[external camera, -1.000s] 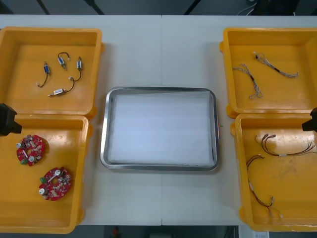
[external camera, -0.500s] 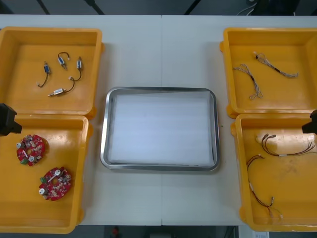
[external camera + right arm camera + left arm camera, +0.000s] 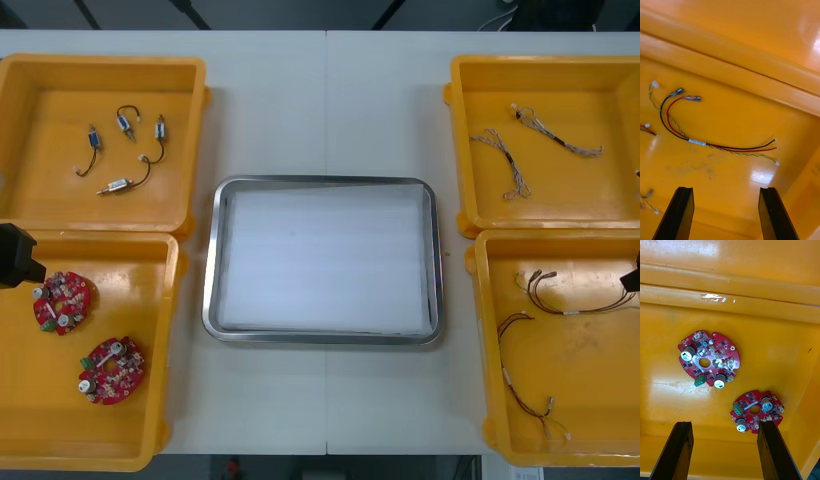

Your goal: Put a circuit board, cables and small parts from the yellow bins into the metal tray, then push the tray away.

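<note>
The left end effector [image 3: 724, 424] hangs over the near-left yellow bin [image 3: 140, 290], which sits left of the metal tray [image 3: 210, 262] on the robot's side. Its fingers are spread wide and hold nothing. Two round red circuit boards lie flat on that bin's floor, one circuit board [image 3: 709, 359] beyond the fingertips and the second board [image 3: 756, 411] closer to the tray.

Right of the tray, the right end effector [image 3: 725, 189] hovers over the near-right yellow bin [image 3: 590, 390], its fingers likewise wide apart and holding nothing. A black, red and yellow cable [image 3: 696, 141] lies on the bin floor past its fingertips.

The tray, white inside, rests mid-table [image 3: 325, 110] between the bins.

Beyond the tray's left side, the far-left yellow bin [image 3: 60, 95] holds small metal parts [image 3: 118, 185]. Beyond its right side, the far-right yellow bin [image 3: 560, 200] holds twisted cables [image 3: 510, 165].
</note>
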